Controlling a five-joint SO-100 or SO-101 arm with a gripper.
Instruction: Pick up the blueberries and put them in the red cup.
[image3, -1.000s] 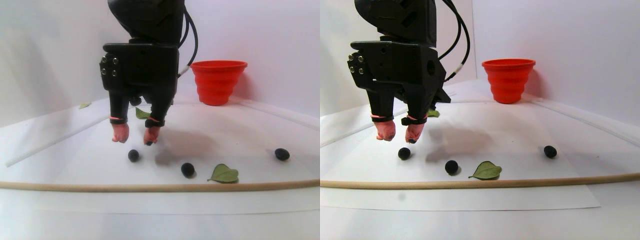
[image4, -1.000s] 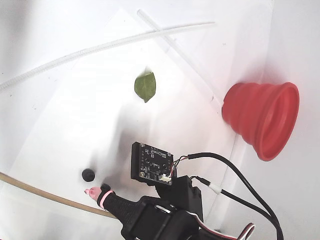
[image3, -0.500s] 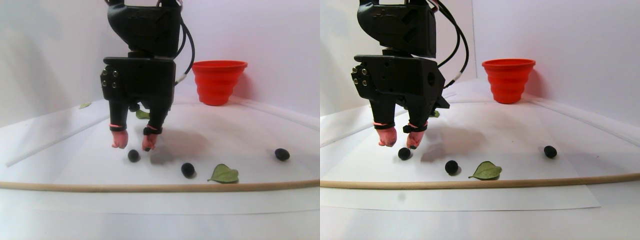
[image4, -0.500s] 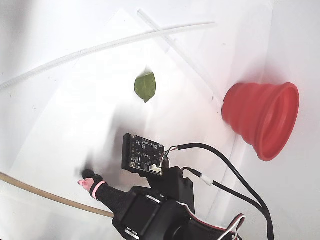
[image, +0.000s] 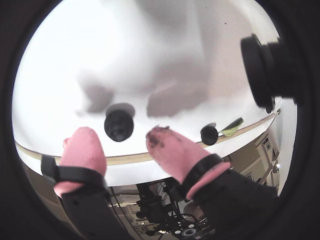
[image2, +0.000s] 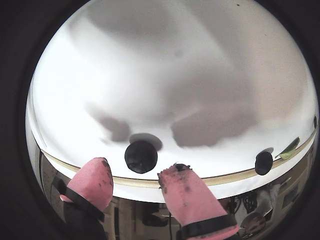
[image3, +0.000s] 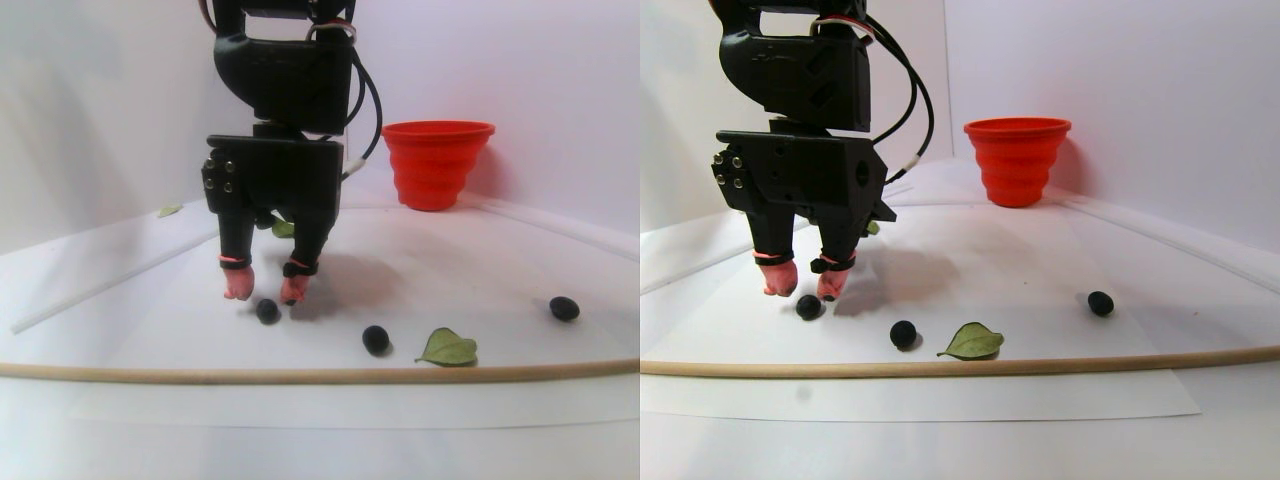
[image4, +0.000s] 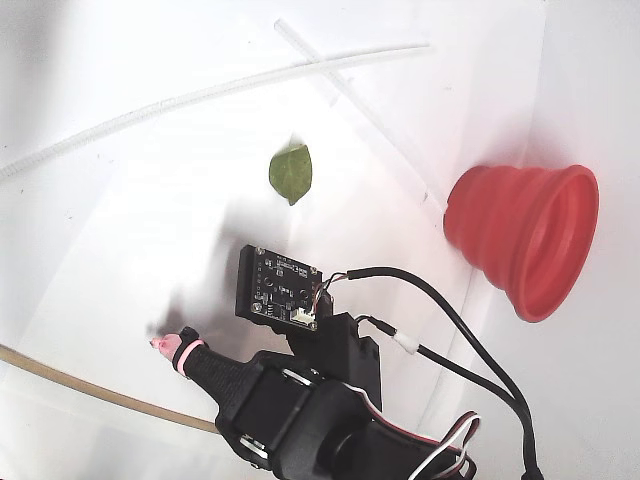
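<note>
In the stereo pair view my gripper (image3: 267, 288) hangs open just above the white paper. One blueberry (image3: 267, 311) lies on the paper below and between its pink fingertips (image3: 240, 285), untouched. Both wrist views show that blueberry (image: 119, 125) (image2: 141, 156) just beyond the gap between the tips of my gripper (image: 120, 136) (image2: 139, 167). Two more blueberries (image3: 375, 339) (image3: 564, 308) lie to the right. The red cup (image3: 437, 163) stands upright at the back right, also seen in the fixed view (image4: 525, 235). There my arm hides the near berry and only one pink fingertip (image4: 163, 344) shows.
A green leaf (image3: 448, 348) lies beside the middle berry, and another leaf (image4: 291, 172) lies behind the arm. A thin wooden rod (image3: 320, 375) runs along the front of the paper. White tubes (image4: 200, 95) lie at the back, with white walls behind.
The gripper has come down toward the paper, its open fingertips now just short of the left berry. In the fixed view the arm now covers that berry.
</note>
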